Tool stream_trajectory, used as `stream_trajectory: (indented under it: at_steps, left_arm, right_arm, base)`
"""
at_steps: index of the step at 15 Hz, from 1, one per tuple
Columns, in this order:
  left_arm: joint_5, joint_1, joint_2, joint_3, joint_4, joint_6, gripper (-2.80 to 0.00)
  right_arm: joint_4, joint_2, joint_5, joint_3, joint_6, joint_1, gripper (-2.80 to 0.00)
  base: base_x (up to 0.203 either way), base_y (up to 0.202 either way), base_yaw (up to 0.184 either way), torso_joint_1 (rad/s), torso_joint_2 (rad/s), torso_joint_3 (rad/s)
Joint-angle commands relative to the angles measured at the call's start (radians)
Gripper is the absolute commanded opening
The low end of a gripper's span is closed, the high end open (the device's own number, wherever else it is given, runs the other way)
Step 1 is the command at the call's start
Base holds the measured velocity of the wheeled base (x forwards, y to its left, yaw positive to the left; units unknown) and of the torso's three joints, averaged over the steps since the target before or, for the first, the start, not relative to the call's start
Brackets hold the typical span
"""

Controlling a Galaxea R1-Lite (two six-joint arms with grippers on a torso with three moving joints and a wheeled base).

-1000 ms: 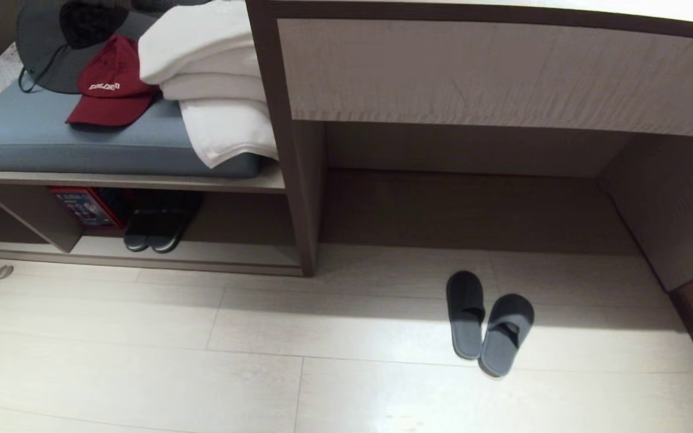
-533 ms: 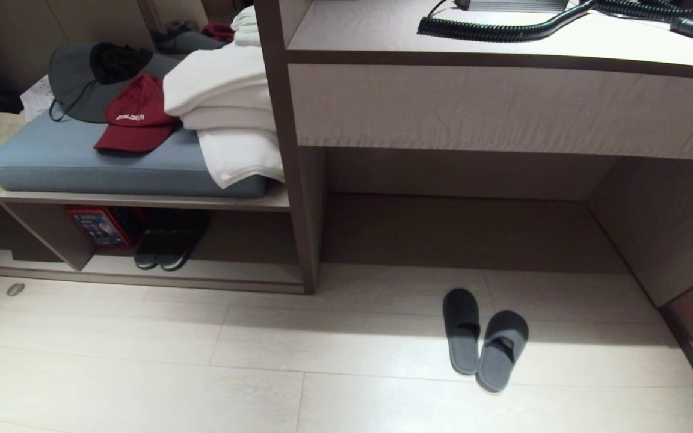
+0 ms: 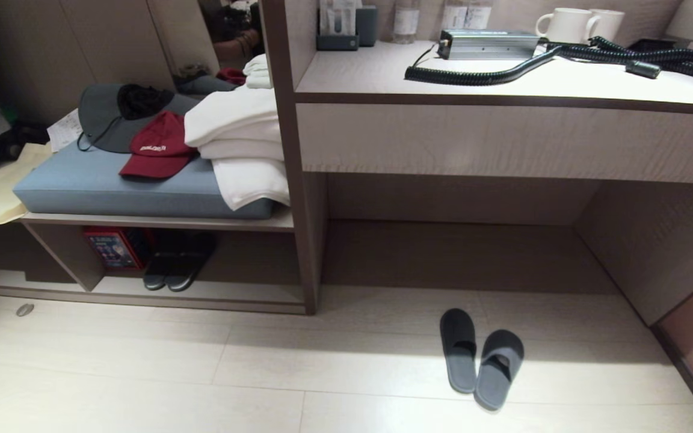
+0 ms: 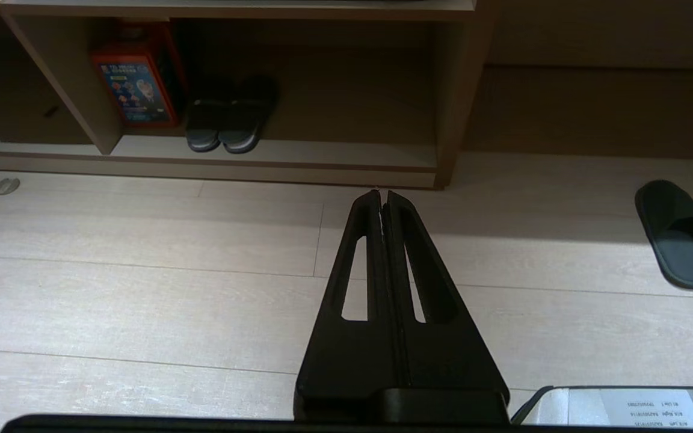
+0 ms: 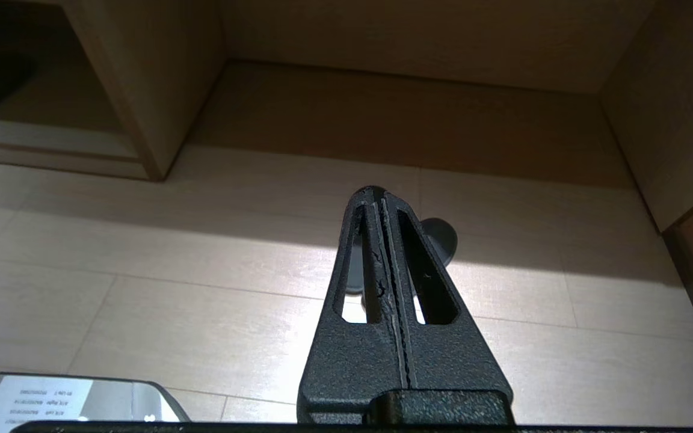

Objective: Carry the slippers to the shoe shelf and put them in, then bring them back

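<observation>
- The slippers (image 3: 481, 359) lie side by side on the pale floor (image 3: 142, 373), in front of the open space under the desk counter (image 3: 503, 84), toes pointing toward the unit.
- The shoe shelf (image 3: 202, 293) is the low compartment under the blue cushion (image 3: 112, 189), well apart from the slippers; it holds dark shoes (image 3: 179, 269) and a red box (image 3: 112, 248).
- The left gripper (image 4: 382, 195) hangs above bare floor, fingers pressed together, holding nothing.
- The right gripper (image 5: 376, 191) has its fingers together too, empty, with a slipper partly hidden behind it.
- A red cap (image 3: 157, 146) and folded white towels (image 3: 238, 141) rest on the cushion.
</observation>
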Motion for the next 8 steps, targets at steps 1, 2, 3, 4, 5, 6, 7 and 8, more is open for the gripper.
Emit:
stream_trajectory:
  at_steps: [1,2,3,4,5,6,7,8]
  left_arm:
    - [0.000,0.000,0.002,0.002,0.000,0.000,-2.80]
    - [0.000,0.000,0.001,0.002,0.000,0.000,-2.80]
    - [0.000,0.000,0.001,0.002,0.000,0.000,-2.80]
    - [0.000,0.000,0.001,0.002,0.000,0.000,-2.80]
    - [0.000,0.000,0.001,0.002,0.000,0.000,-2.80]
    - [0.001,0.000,0.001,0.002,0.000,0.000,-2.80]
    - [0.000,0.000,0.001,0.002,0.000,0.000,-2.80]
    - [0.000,0.000,0.001,0.002,0.000,0.000,-2.80]
  right_arm:
    - [0.001,-0.002,0.001,0.002,0.000,0.000,-2.80]
    - [0.001,-0.002,0.001,0.002,0.000,0.000,-2.80]
    - [0.001,-0.002,0.001,0.002,0.000,0.000,-2.80]
    - [0.001,-0.001,0.001,0.002,0.000,0.000,-2.80]
    - [0.000,-0.002,0.001,0.002,0.000,0.000,-2.80]
    - [0.000,-0.002,0.001,0.002,0.000,0.000,-2.80]
    - [0.001,-0.002,0.001,0.002,0.000,0.000,-2.80]
    - [0.000,-0.002,0.001,0.002,0.000,0.002,-2.80]
  base:
    - [0.000,0.000,0.000,0.002,0.00,0.203]
    - [0.000,0.000,0.000,-0.002,0.00,0.202]
    - [0.000,0.000,0.000,-0.001,0.01,0.207]
    - [0.000,0.000,0.000,0.001,-0.01,0.207]
    - [0.000,0.000,0.000,0.001,0.00,0.196]
    - [0.000,0.000,0.000,0.002,0.00,0.200]
    - [0.000,0.000,0.000,0.002,0.00,0.198]
    - [0.000,0.000,0.000,0.006,0.00,0.202]
